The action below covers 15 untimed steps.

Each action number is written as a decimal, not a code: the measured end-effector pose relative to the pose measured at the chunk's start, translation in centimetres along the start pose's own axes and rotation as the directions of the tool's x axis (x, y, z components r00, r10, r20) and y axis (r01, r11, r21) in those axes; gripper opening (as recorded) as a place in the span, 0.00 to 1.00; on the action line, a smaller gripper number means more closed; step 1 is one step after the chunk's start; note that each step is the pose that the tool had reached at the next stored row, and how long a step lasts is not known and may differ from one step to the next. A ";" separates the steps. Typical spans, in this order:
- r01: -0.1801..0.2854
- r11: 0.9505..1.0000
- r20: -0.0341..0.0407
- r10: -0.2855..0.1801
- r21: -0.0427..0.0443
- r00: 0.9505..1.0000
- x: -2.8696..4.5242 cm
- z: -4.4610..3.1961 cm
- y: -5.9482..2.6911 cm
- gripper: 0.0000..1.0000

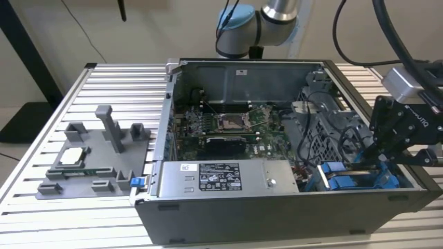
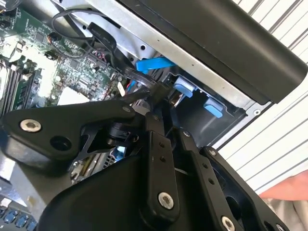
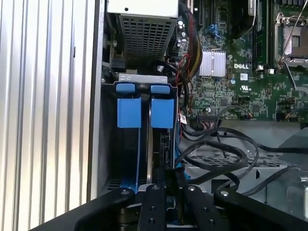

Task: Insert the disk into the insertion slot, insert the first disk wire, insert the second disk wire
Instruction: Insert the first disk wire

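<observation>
Over the slot (image 3: pixel 144 159), at the exterior view's near right, jaws look nearly closed, hold unclear; pushing should stay square, clear of cables (image 3: pixel 216 149).

The arm (image 1: pixel 277 13) is a silver-grey tube with a light-blue joint cap (image 1: pixel 232 18), and thick black cables (image 1: pixel 387 31) loop beside it. A silver block (image 1: pixel 401 83) tops the matte black end effector (image 1: pixel 365 155). Its side bears white lettering, and its rounded links carry silver screw heads (image 2: pixel 31 125).

Dark inside the insertion slot (image 3: pixel 109 144); what it holds cannot be told.
</observation>
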<state>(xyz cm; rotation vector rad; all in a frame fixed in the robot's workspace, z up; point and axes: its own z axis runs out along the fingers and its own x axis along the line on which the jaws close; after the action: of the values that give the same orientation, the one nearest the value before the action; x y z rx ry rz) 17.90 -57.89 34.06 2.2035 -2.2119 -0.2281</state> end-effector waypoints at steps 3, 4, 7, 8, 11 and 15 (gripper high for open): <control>-0.010 1.000 0.001 0.010 0.001 1.000 0.00 0.05 -0.01 0.00; -0.013 1.000 0.002 0.013 0.001 1.000 0.00 0.07 -0.01 0.00; -0.026 1.000 0.003 0.026 0.002 1.000 0.01 0.15 -0.02 0.00; -0.030 1.000 0.003 0.030 0.003 1.000 0.02 0.18 -0.02 0.00; -0.040 0.999 0.005 0.039 0.004 0.999 0.03 0.36 -0.04 0.00; -0.049 0.999 0.005 0.049 0.005 0.999 0.06 0.60 -0.06 0.00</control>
<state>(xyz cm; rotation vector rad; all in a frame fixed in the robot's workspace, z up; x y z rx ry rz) 17.90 -57.89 33.45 2.1499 -2.2686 -0.2282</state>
